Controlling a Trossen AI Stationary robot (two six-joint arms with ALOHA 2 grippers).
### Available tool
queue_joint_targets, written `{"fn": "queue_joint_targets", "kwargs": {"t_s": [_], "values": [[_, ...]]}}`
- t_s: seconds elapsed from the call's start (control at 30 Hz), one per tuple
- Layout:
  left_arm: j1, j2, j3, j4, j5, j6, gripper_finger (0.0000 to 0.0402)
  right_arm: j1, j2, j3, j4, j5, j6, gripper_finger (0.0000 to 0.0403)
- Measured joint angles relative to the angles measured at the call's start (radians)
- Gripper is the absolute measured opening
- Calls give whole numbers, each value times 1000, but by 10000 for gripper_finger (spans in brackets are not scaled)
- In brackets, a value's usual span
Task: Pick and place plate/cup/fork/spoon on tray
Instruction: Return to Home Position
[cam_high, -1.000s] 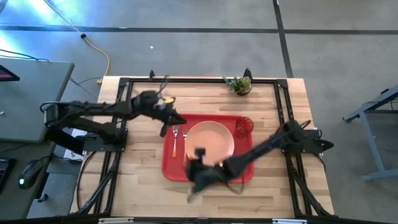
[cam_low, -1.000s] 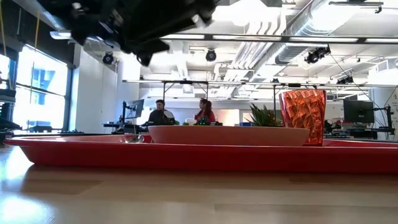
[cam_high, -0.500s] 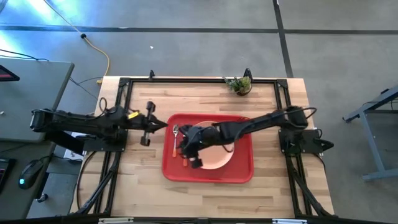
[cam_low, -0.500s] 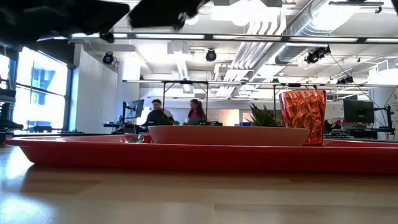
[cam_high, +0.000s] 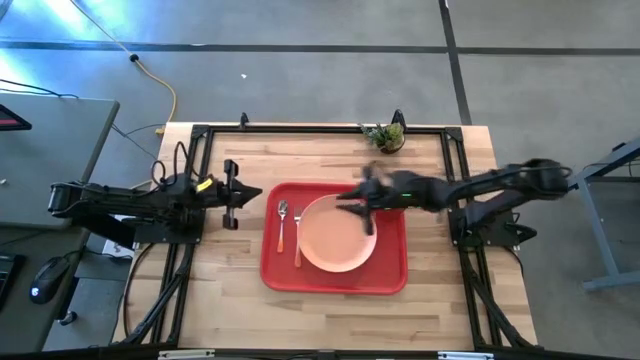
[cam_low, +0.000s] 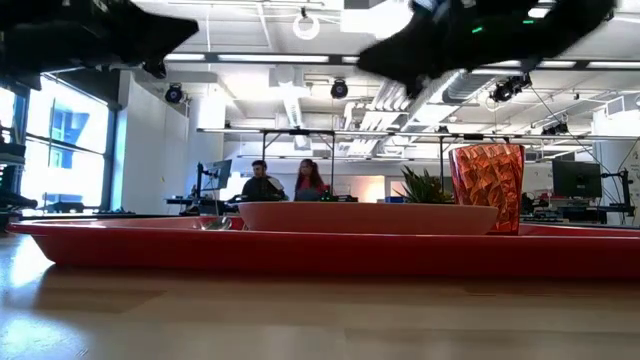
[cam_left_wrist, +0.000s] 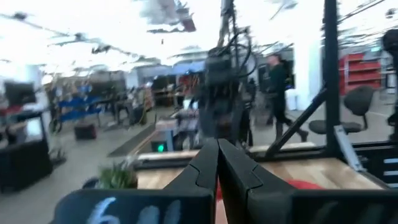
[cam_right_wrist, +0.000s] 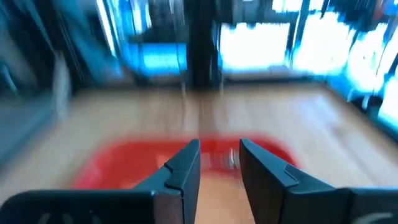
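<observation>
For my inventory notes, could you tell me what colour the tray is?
Bright red tray, clearest in the high view.

Plate (cam_high: 338, 235), fork (cam_high: 297, 240), spoon (cam_high: 282, 228), cup (cam_low: 487, 187) on tray (cam_high: 385, 278).

Only an unreadable pale scrawl shows, on the left pincer (cam_left_wrist: 217, 144).

Cup (cam_low: 487, 187) (red-orange) and plate (cam_low: 367, 217) stand on tray (cam_low: 300, 250).
</observation>
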Motion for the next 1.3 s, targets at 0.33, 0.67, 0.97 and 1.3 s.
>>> {"fn": "queue_joint_targets", "kwargs": {"t_s": [0.33, 0.67, 0.97, 1.3], "values": [[-29, 10, -39, 0, -193, -46, 0, -34, -517, -222, -143, 88, -38, 85], [-39, -93, -83, 0, -208, -50, 0, 15, -852, -256, -456, 52, -43, 10], [-40, -145, -84, -57, -173, -15, 0, 21, -1010, -508, -226, 77, 18, 2], [-40, -254, -84, -140, -307, -10, 0, 23, -1154, -464, -454, -6, -27, 0]]}}
